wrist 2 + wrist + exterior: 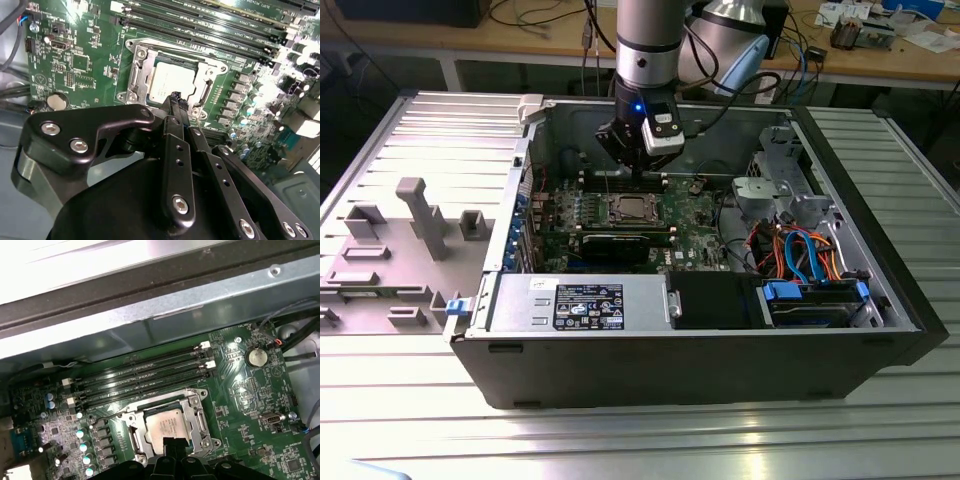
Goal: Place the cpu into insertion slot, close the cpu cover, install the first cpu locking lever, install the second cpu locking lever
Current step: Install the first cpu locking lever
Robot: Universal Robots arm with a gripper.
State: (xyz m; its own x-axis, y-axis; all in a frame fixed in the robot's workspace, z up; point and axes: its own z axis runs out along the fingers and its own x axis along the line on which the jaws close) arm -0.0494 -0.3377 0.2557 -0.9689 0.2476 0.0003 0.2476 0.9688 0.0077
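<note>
The cpu [162,82] lies in the insertion slot [129,95] with the cpu cover [192,60] down, while the end effector [176,97], fingers pressed together and empty, hovers just above the slot; whether the levers are latched is unclear.

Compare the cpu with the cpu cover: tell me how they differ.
The cpu is a solid square plate, while the cpu cover is an open frame with a large square window. The cpu cover is the larger of the two and surrounds the cpu, which shows through that window. Both are silvery metal and lie flat on the green motherboard.
</note>
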